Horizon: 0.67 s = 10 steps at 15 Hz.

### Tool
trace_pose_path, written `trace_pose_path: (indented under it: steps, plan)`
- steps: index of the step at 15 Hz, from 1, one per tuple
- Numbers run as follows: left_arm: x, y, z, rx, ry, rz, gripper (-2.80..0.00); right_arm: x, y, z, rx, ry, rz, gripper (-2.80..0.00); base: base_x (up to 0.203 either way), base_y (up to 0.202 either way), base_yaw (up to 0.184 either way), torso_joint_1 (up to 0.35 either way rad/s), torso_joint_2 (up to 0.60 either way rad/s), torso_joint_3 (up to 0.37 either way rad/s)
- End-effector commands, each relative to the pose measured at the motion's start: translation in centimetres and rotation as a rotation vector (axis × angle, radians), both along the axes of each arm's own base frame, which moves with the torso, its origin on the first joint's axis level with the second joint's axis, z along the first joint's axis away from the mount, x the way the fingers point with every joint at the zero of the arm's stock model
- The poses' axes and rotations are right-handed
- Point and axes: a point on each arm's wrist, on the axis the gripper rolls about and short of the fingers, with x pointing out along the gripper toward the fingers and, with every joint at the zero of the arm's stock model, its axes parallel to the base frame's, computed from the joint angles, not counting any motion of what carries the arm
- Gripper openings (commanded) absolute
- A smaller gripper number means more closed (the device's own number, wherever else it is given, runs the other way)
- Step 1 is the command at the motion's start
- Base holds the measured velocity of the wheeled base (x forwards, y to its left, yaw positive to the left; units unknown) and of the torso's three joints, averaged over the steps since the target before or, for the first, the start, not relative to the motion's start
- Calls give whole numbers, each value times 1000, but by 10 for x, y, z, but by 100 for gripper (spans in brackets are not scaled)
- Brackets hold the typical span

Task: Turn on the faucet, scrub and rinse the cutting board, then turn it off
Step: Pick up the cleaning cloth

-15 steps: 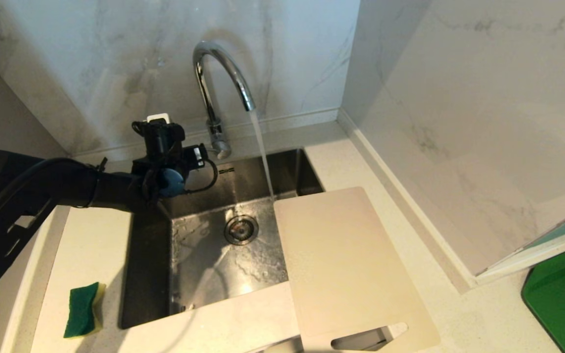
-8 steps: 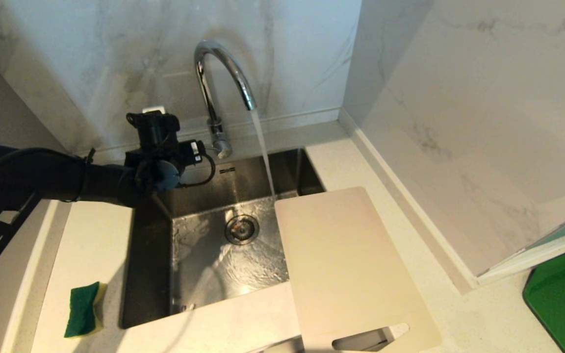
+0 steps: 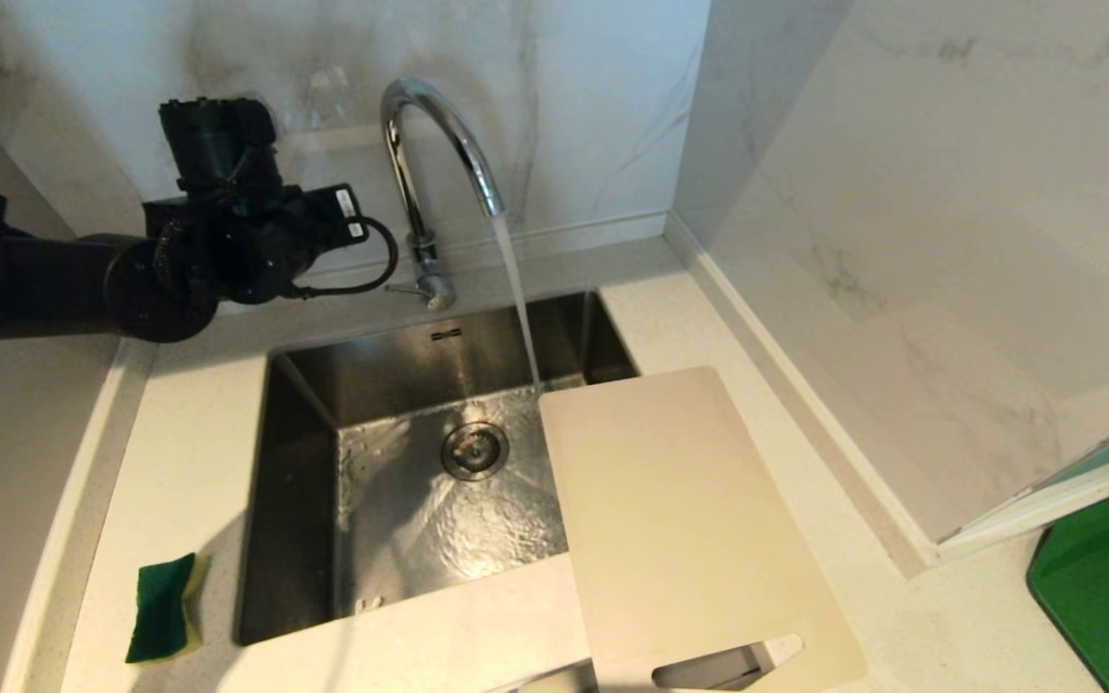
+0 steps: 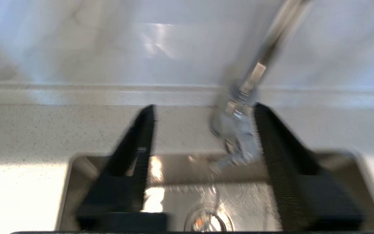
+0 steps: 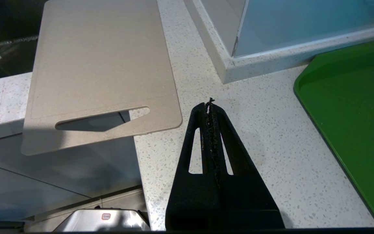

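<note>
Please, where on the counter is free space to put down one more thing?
Bare counter lies left of the sink, behind the sponge, and in a strip between the cutting board and the green mat. The ledge around the faucet is tight, with water running.

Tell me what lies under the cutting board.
The cutting board spans the sink's right edge and the countertop; its handle end overhangs the counter's front. The basin part beneath it is hidden.
</note>
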Motion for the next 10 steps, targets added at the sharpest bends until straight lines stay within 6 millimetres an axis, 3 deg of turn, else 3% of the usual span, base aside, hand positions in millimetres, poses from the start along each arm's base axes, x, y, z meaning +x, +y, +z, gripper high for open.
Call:
trace_pose_path:
  steps: [1,4,7,10]
  plan:
    - [-36,15,25,7,16,-51,-280,0,0,0,0,1,0,-280,0,0,0,0,0,0]
    - [-75,40,25,57,177,-146,-280,0,0,-1,0,2,0,-280,0,0,0,0,0,0]
    - [-105,82,0,136,392,-150,-280,0,0,-1,0,2,0,-280,0,0,0,0,0,0]
    - [-125,103,-34,185,551,-136,-280,0,0,-1,0,2,0,-280,0,0,0,0,0,0]
